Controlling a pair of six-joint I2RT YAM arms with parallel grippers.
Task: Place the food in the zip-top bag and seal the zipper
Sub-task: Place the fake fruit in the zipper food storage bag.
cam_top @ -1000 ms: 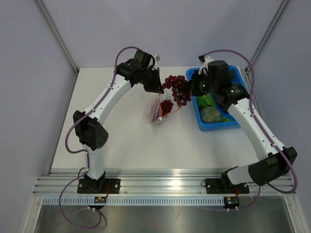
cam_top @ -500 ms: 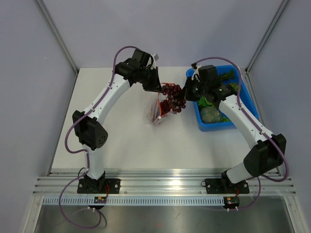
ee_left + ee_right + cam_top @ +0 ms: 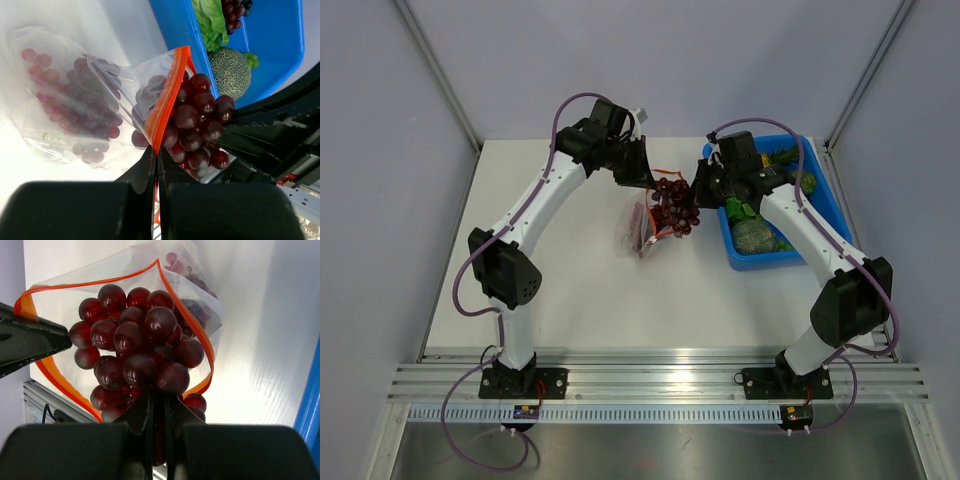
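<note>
The left gripper [image 3: 156,156] is closed tight on the orange-red zipper strip [image 3: 167,100] of the crinkly clear plastic bag [image 3: 642,230], lifting its mouth open. The right gripper [image 3: 157,392], jaws nearly together, holds a dark red grape bunch [image 3: 137,347] in that mouth. Just right stands the blue plastic bin [image 3: 772,261].

1. The left arm [image 3: 535,205] and right arm [image 3: 815,235] have white tubular links joined by chunky black joint housings.
2. A purple cable [image 3: 460,285] loops along each arm, from base to wrist.
3. Each black base [image 3: 520,383] sits on a plate on the near rail [image 3: 650,382], with a small red wire beside it.
4. The left hand [image 3: 638,178] and right hand [image 3: 703,185] are matte black, with flat, tapering fingers [image 3: 145,172].
</note>
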